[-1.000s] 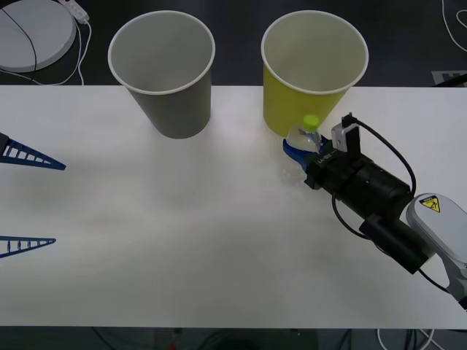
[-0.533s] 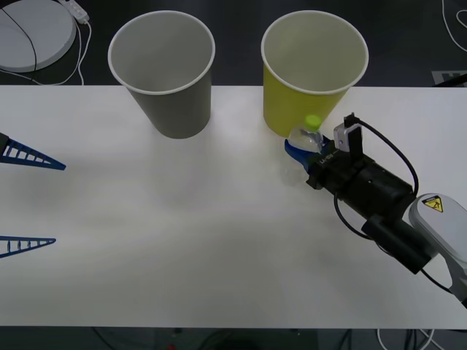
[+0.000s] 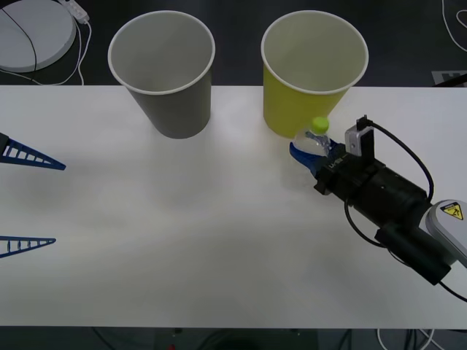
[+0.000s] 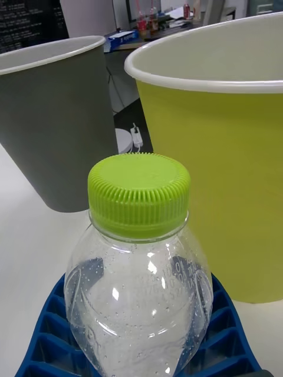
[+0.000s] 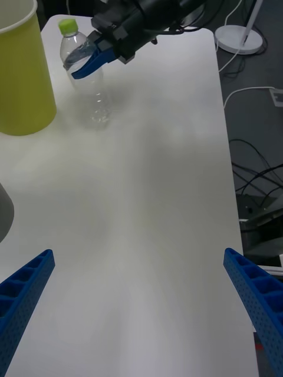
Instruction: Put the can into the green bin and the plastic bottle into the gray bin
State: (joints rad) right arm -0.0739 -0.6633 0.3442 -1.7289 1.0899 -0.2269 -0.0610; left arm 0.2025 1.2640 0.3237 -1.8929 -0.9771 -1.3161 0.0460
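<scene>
The plastic bottle [image 3: 312, 138], clear with a lime-green cap, stands upright just in front of the green bin [image 3: 314, 73]. My right gripper [image 3: 310, 151] is shut on its upper body, its blue fingers [image 4: 53, 336] wrapping both sides of the plastic bottle [image 4: 138, 288]. In the left wrist view the plastic bottle [image 5: 88, 82] shows its base at or just above the tabletop, with the right gripper [image 5: 88, 59] around it. The gray bin [image 3: 162, 73] stands to the left of the green one. My left gripper [image 3: 58, 204] waits open at the table's left edge. The can is out of view.
A white round disc with a cable [image 3: 33, 29] lies off the table's back left corner. The white table [image 3: 182, 240] has wide free room in the middle and front. Cables and a round white base [image 5: 239, 38] lie on the floor beyond its front edge.
The right gripper, still shut on the plastic bottle, has shifted a little to the right and toward the front. The left gripper and both bins have stayed put.
</scene>
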